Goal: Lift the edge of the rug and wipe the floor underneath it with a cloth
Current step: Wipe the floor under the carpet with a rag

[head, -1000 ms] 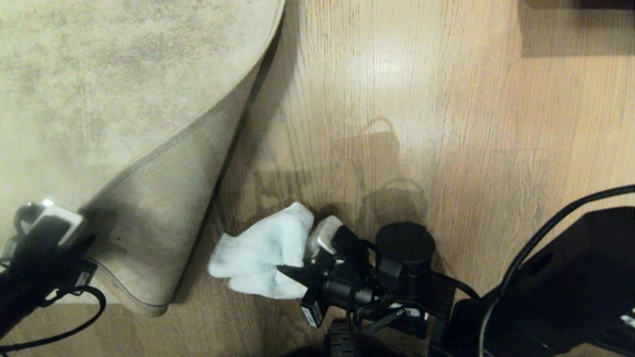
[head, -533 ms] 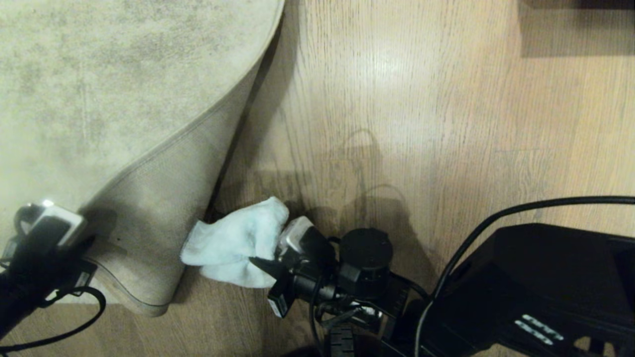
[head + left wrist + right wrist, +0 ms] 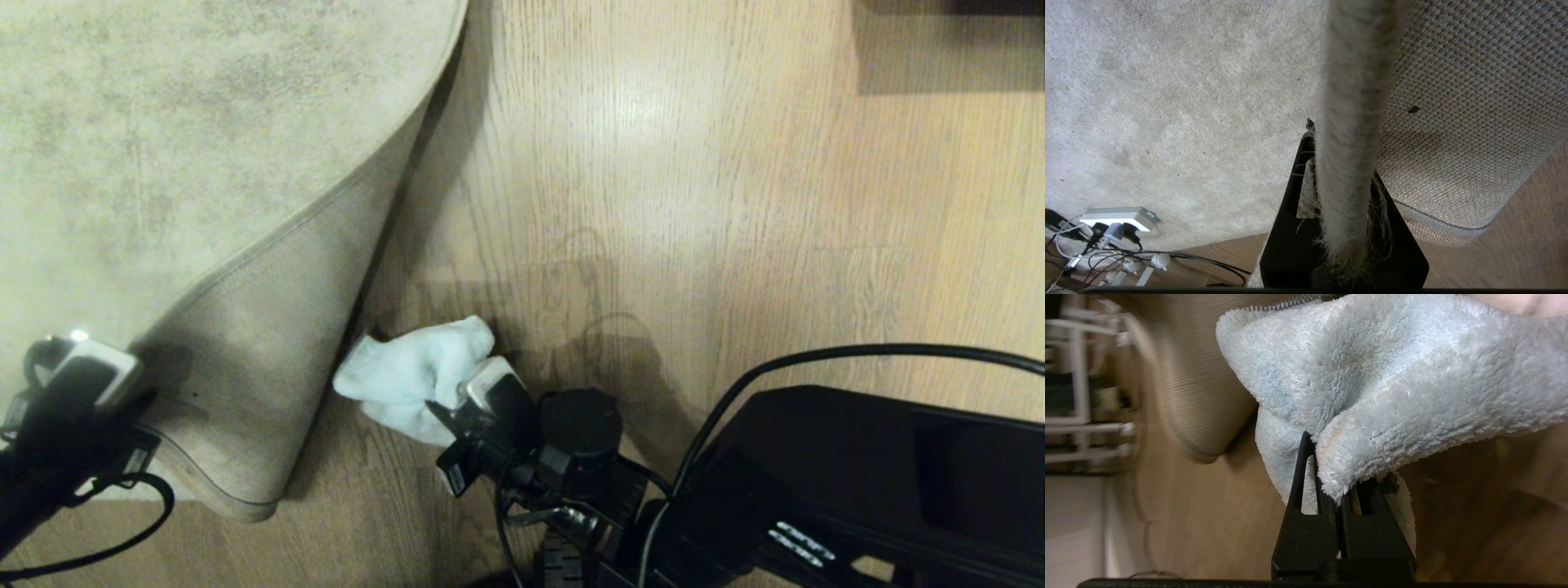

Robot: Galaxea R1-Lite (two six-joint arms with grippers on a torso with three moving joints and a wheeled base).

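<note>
Wiping: right claw [image 3: 441, 412] clamped tight on cloth [image 3: 408, 376], cloth still above the floor [image 3: 653, 204] near the fold line, coming down. Left claw [image 3: 1345, 228] pinches rug edge [image 3: 1355, 122], folded up. Press flat, stroke along the fold, don't snag backing.

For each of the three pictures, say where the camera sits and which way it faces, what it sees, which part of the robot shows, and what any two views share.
Head view: on the head, facing down at the floor; both arms show.
Left wrist view: behind the left gripper, shut on the rug edge.
Right wrist view: behind the right gripper, shut on the cloth.
Shared: the head and right wrist views both show the cloth; all three show the rug's turned-up backing.
</note>
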